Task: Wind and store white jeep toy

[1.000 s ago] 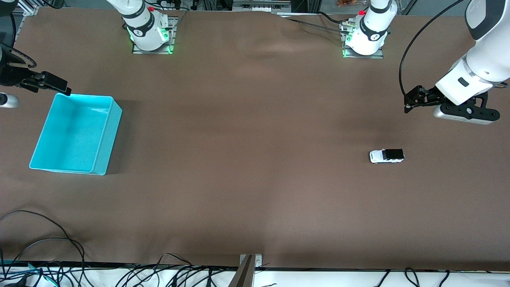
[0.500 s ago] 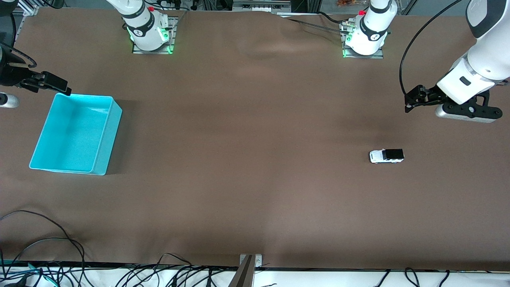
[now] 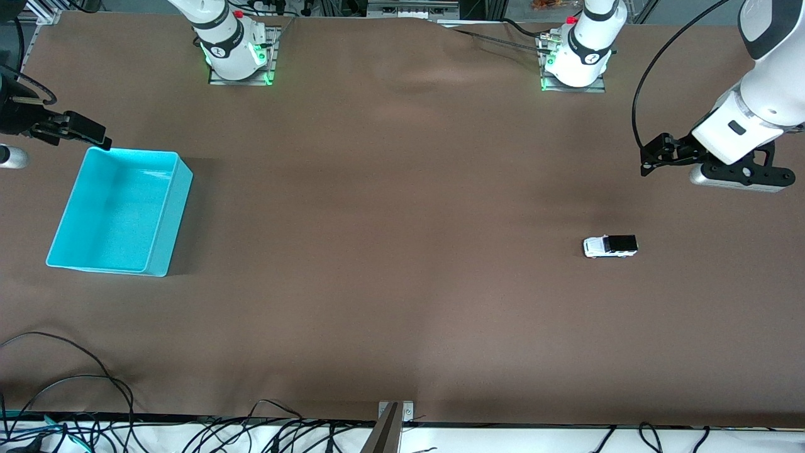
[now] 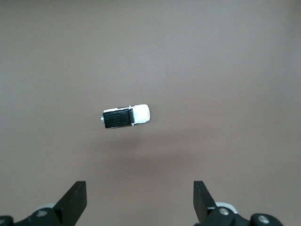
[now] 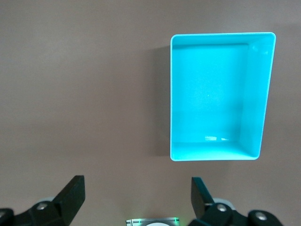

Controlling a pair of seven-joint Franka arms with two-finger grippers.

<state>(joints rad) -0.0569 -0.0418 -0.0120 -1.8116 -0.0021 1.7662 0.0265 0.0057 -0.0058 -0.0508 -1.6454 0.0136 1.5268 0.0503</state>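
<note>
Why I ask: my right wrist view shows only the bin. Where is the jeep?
Observer: The jeep stands on the table toward the left arm's end, well apart from the bin.
Operator: Is it upright?
Observer: Yes, on its wheels, black roof up.
Operator: Any gripper on it?
Observer: No. The left gripper hangs open over bare table beside it; the right gripper waits open by the bin.

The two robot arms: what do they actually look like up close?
Both are glossy white with dark joint bands and green-lit bases. The left gripper and right gripper are black two-finger claws. A black cable loops along the left arm.
</note>
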